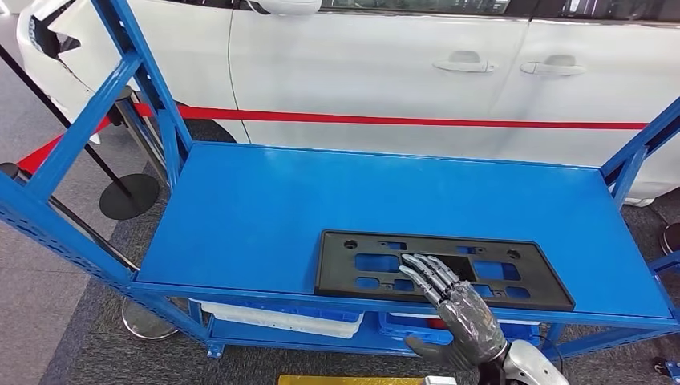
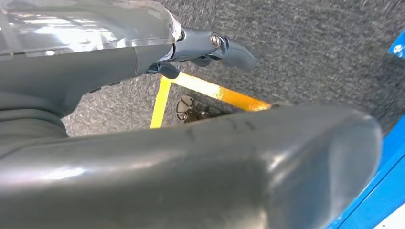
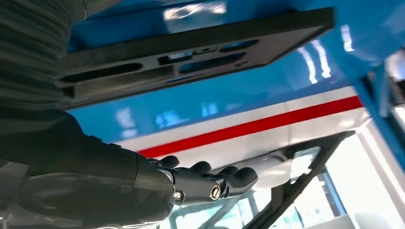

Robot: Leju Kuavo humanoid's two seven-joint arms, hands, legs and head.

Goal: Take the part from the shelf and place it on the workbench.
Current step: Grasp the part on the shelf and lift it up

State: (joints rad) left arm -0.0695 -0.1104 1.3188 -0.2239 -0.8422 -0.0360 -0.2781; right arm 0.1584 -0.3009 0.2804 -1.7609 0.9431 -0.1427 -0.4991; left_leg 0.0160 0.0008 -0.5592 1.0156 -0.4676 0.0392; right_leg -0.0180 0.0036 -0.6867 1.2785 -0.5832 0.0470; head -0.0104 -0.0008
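A: Where is the flat black plastic plate with rectangular cut-outs [image 1: 443, 269]?

B: It lies flat on the top deck of the blue metal shelf cart [image 1: 265, 208], near the front edge. It has not been lifted.

A: And the right hand [image 1: 451, 306]?

B: It reaches over the front edge with its fingers [image 1: 423, 271] stretched out flat over the middle of the plate. They are held above it, with a clear gap. The hand holds nothing. The right wrist view agrees: the fingers lie extended, not wrapped round anything.

A: The left hand [image 2: 205, 45]?

B: It hangs over the grey carpet [image 2: 310, 43] beside a yellow floor line [image 2: 215, 90], with a strip of the blue cart at the frame's edge. Its fingers are open and empty.

A: So how far along is the job?

B: I judge it barely begun. The reach is made, but gripping, lifting, carrying to the workbench and setting down all remain.
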